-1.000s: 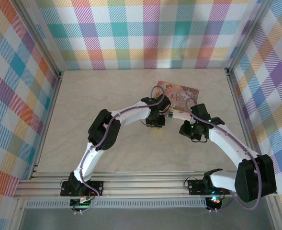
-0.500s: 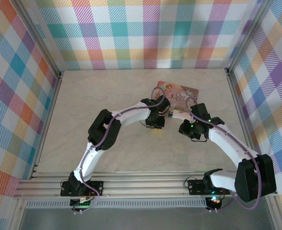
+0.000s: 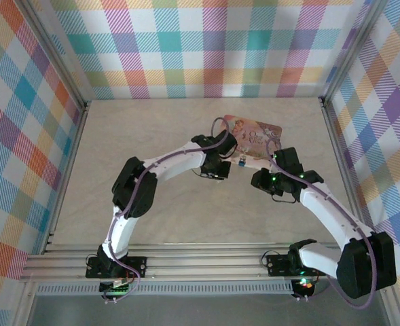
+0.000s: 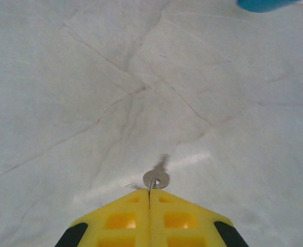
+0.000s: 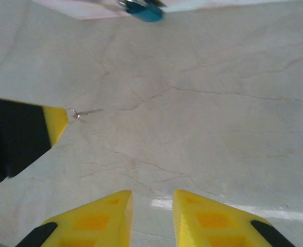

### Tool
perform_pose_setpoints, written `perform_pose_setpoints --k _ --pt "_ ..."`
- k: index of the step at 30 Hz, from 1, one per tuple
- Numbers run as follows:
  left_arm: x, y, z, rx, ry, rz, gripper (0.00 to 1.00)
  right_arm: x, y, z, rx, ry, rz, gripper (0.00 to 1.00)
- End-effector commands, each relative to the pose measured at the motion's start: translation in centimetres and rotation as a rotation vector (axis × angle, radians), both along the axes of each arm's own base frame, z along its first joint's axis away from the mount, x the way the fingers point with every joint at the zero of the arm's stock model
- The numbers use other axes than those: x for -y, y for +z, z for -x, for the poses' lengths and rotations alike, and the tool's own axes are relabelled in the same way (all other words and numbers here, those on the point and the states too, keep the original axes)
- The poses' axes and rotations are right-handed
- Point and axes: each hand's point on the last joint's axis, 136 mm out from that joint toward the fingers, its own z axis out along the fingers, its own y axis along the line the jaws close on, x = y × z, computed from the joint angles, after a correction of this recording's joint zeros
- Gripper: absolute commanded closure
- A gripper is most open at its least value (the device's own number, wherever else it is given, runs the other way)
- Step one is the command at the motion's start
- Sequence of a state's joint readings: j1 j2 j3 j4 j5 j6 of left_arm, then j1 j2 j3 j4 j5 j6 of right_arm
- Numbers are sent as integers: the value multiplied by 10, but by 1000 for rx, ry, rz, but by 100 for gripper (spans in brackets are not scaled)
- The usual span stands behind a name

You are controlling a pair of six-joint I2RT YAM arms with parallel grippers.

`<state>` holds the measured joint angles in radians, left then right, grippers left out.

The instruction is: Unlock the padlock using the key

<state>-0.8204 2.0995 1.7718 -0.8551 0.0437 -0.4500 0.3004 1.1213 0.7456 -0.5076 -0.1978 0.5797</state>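
A small silver key [image 4: 156,178] sticks out past the tips of my left gripper [image 4: 149,193], whose yellow fingers are pressed together on the key's thin wire ring. From the right wrist, the same key [image 5: 82,113] pokes from the left gripper's yellow finger [image 5: 54,125]. The blue padlock [image 5: 142,11] lies farther away at the edge of a pink card; its blue corner [image 4: 264,4] is just visible from the left wrist. From above, the padlock [image 3: 242,161] sits between the two wrists. My right gripper [image 5: 152,198] hangs open over bare table, nothing between its fingers.
A pink illustrated card [image 3: 254,129] lies behind the padlock toward the back right. The marbled tabletop [image 3: 145,136] is fenced by checked walls and metal rails [image 3: 186,255] along the near edge.
The left gripper has closed fully on the key's ring and shifted slightly left and back. The right gripper has opened a little and its wrist risen slightly.
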Motion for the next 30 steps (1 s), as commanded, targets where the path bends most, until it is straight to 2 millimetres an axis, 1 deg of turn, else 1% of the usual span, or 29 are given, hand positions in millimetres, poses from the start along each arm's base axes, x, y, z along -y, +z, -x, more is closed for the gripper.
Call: perform_pose_setpoints --k 1,3,5,9,11,14,17,21,25,30 --pt "-18 55 12 22 -93 5 100 -17 18 -12 125 96 -62 70" --pt "-24 77 15 24 -122 15 100 -25 29 -18 198 142 -73 66" --pt "-27 101 16 27 -145 37 100 -32 43 -25 292 190 -70 61" --pt "-32 148 21 31 -186 102 100 -52 82 -31 524 319 -52 52" --pt "-33 170 25 26 -199 146 100 -66 101 -30 643 401 -56 50" --pt "-37 193 28 22 -197 189 100 -87 124 -20 790 530 -94 44" --pt "-39 207 32 18 -187 235 100 -102 135 -15 887 589 -105 41" --pt "-38 220 39 9 -177 289 100 -118 139 -15 920 629 -125 40" --pt "-34 224 44 -14 -171 327 100 -132 136 -11 933 678 -132 40" --pt "-29 224 45 -29 -165 368 100 -140 134 -8 944 715 -129 44"
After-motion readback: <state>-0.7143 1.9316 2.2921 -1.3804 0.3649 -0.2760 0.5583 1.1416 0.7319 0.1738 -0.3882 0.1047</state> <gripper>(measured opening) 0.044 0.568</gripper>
